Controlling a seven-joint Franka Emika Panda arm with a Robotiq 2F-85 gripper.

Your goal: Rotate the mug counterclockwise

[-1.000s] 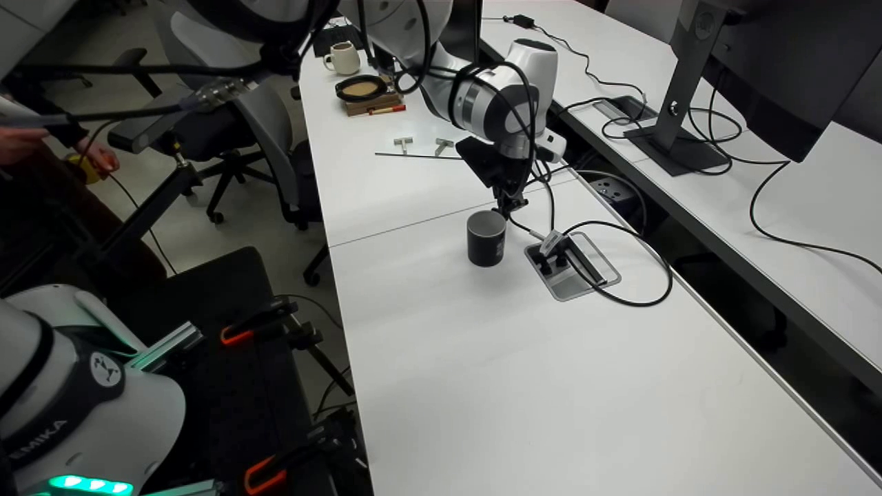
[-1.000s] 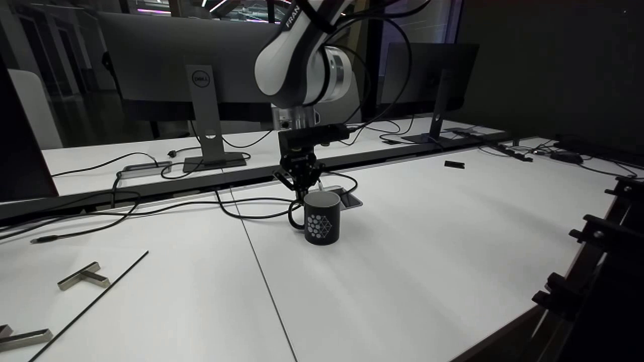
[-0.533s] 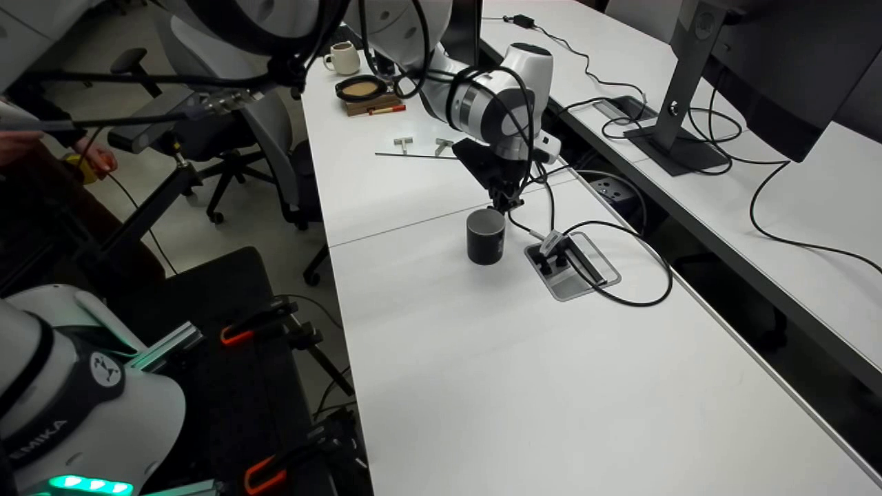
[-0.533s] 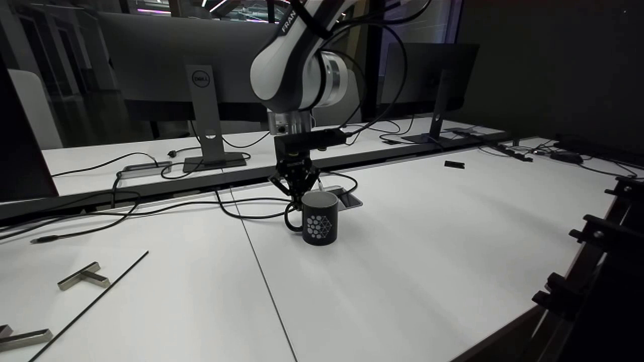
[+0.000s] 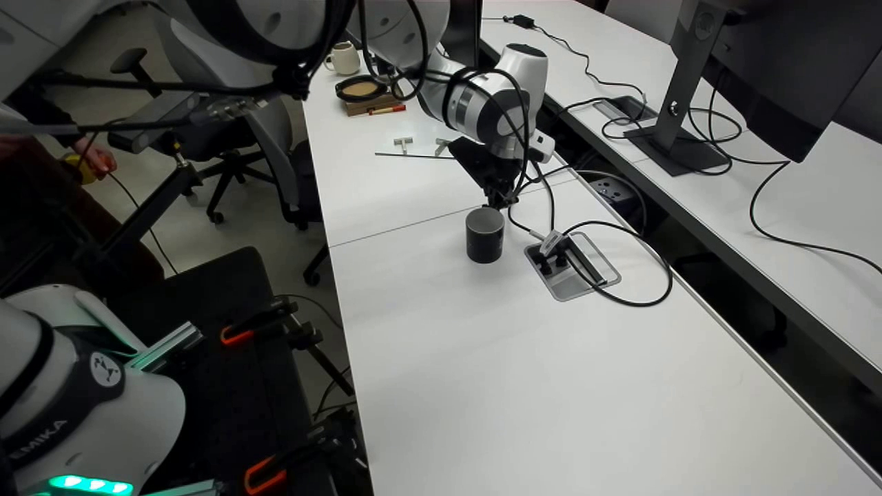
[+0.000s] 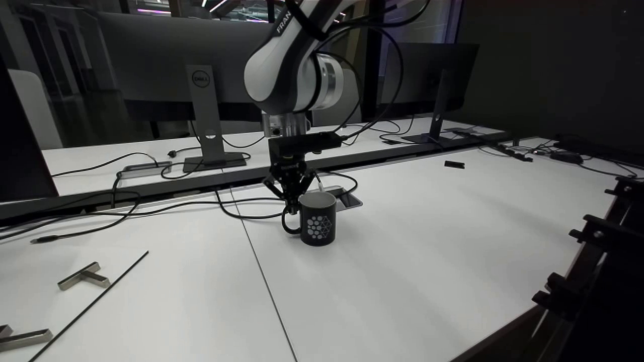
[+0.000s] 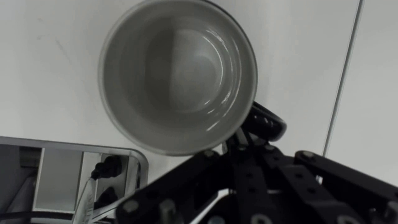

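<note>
Standing well between table edges, mug with room alongside

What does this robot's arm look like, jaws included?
The arm is white, rounded and dark-edged, with a silvery ring and black cables. Its base reads "EMIKA" and has green lights. The jaws are black, slim, jointed bars.

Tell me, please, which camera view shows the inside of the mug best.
The wrist view: it looks down into the mug, to its bottom. Both exterior views show, at a slant, some inner wall, but not the bottom.
</note>
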